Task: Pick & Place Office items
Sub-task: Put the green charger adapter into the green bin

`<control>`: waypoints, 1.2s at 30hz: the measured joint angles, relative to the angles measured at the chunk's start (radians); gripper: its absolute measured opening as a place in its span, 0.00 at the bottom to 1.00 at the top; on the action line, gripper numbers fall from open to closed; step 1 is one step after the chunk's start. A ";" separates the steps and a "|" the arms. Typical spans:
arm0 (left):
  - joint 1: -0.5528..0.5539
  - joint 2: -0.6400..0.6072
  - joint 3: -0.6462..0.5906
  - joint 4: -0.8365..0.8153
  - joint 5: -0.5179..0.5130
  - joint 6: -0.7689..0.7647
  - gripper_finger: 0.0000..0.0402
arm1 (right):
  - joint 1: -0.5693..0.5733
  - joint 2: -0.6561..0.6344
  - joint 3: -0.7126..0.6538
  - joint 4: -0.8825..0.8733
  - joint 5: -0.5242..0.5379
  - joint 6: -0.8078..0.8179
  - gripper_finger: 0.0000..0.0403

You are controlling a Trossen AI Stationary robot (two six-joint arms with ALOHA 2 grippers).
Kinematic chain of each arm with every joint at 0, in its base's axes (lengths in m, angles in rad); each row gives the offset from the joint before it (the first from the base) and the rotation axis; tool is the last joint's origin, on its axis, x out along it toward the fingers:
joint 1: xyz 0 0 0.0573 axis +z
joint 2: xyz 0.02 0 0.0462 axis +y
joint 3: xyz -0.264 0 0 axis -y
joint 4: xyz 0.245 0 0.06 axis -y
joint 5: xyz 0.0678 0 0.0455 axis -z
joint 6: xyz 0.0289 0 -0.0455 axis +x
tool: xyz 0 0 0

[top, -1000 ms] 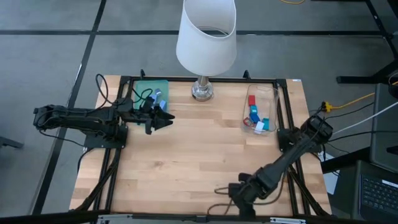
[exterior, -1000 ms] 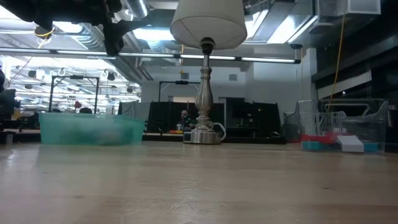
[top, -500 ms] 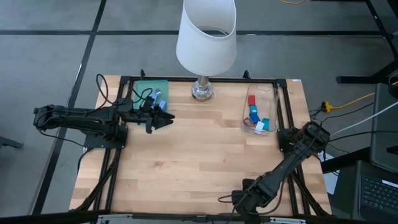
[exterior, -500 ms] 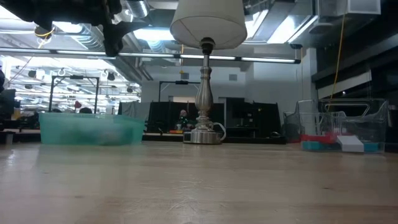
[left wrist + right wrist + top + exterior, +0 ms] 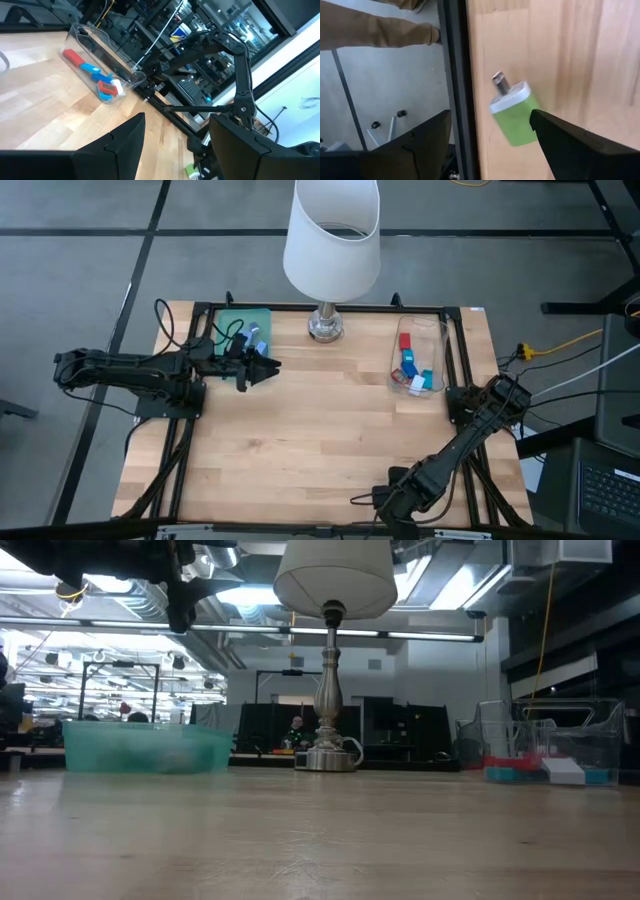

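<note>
I've got the right gripper [image 5: 490,145] down at the near edge of the counter [image 5: 320,440], its fingers spread wide with nothing gripped. Lying between them, a little ahead, is a green office item [image 5: 514,114] with a white cap and a small metal stub, resting on the wood just beside the dark frame rail [image 5: 454,75]. I judge this as the approach for a pick. To do it well I want the fingers straddling the green body, not the stub, and I need to keep the finger nearest the rail from catching on it as I close.

My left gripper [image 5: 262,368] hovers above the counter by the flat green tray [image 5: 243,321]. Its fingers are parted, and nothing shows between them in the left wrist view. Well ahead of them lies the clear plastic bin [image 5: 102,47] with the red and blue office items [image 5: 100,82] inside.

Only the two wrist views show me the green piece; from above, the arm hides it. The low view shows the bin [image 5: 560,745], tray and lamp [image 5: 333,660], and the left gripper high up.
</note>
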 joint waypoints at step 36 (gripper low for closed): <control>0.000 0.000 0.000 -0.008 -0.041 0.018 0.53 | 0.025 -0.006 -0.088 0.032 0.089 -0.121 0.71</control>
